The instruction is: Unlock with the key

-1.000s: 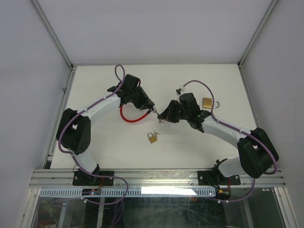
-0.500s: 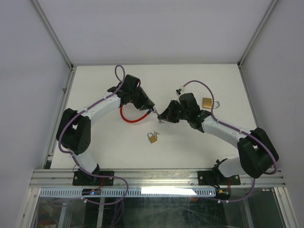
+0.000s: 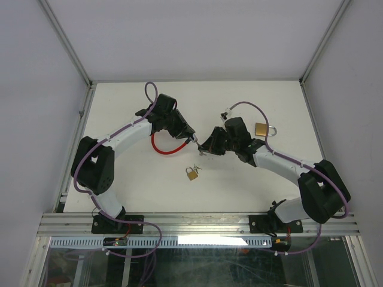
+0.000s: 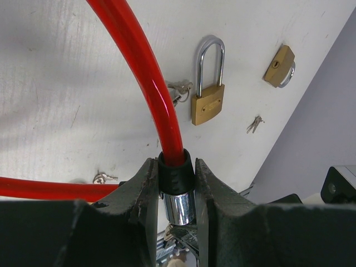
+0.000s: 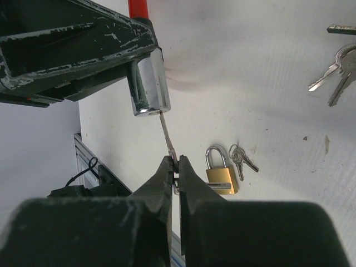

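The left tool (image 4: 172, 167) is partly closed and clamps the black collar at the end of the red cable lock (image 4: 150, 83), one finger on each side. The lock's chrome cylinder (image 5: 147, 83) sticks out past the fingers. The right tool (image 5: 176, 164) is clenched tight on the head of a thin key (image 5: 168, 136). The tip of the key meets the end face of the chrome cylinder, but how deep it sits cannot be told. Both tools meet above the middle of the white surface (image 3: 251, 185), and the cable's red loop lies on it under the left arm.

A small brass padlock (image 3: 191, 174) lies flat toward the near edge, with a pair of small keys (image 5: 242, 158) just beside it. A second brass padlock (image 3: 262, 129) lies near the right arm. A loose bunch of keys (image 5: 334, 72) lies apart from them. Pale grey walls (image 3: 36, 89) with an aluminium frame (image 3: 66, 42) enclose the surface.
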Controlling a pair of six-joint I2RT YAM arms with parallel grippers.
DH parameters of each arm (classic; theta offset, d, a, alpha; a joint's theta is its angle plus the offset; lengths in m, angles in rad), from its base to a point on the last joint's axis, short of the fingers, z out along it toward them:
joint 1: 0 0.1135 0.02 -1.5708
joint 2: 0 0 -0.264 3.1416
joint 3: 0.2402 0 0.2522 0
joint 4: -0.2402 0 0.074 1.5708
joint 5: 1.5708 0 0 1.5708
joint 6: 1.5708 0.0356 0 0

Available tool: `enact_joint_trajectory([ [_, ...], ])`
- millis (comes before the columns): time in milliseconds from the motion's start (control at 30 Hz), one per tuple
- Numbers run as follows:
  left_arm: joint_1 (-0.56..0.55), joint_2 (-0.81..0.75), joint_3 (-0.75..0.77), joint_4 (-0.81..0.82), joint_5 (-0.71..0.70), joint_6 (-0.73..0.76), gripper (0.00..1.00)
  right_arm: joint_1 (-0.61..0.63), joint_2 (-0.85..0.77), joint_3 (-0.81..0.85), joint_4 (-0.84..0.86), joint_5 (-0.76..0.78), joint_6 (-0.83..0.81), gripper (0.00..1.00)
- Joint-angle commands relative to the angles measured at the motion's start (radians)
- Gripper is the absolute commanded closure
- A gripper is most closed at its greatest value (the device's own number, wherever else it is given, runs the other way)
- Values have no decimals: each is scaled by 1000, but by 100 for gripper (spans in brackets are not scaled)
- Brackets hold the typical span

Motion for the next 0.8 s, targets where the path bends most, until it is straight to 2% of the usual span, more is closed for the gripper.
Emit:
enact_joint_trajectory([
  [0, 2, -63, 8, 39, 49, -21, 100, 9, -2, 54, 19, 8, -10, 100],
  [767, -6, -75, -3, 39, 49, -30, 100, 12, -21, 30, 103, 56, 33, 100],
])
